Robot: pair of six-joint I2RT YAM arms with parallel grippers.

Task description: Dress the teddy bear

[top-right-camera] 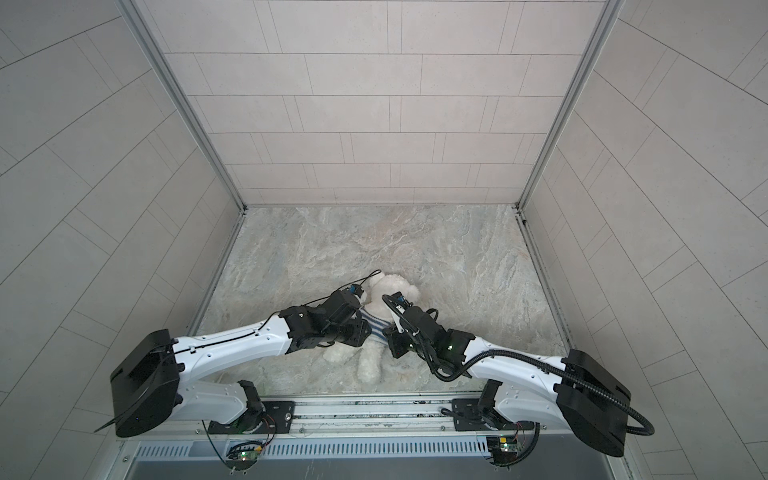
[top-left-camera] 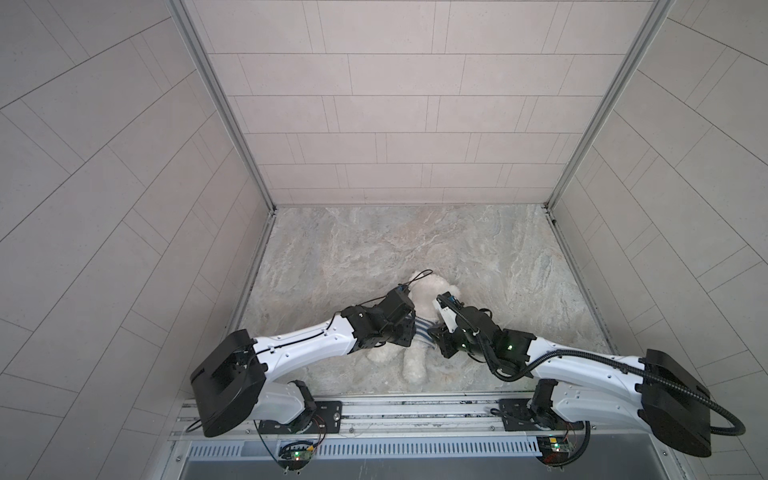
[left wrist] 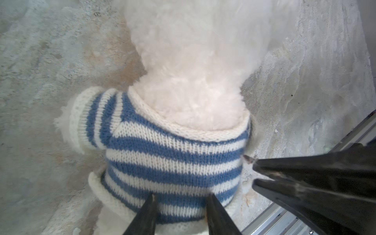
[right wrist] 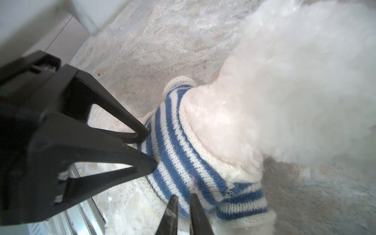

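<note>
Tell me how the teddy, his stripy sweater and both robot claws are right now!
teddy bear: lying on the table, wearing the sweater.
striped sweater: on the bear's body, collar round the neck, a paw poking from one sleeve.
left gripper: open, tips against the sweater's lower edge.
right gripper: jaws nearly together at the sweater; whether it pinches the knit cannot be told.

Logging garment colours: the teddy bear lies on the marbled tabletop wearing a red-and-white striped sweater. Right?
Not quite. The sweater is blue-and-white striped, not red-and-white, as the left wrist view shows. The teddy bear does lie on the marbled tabletop wearing it.
</note>
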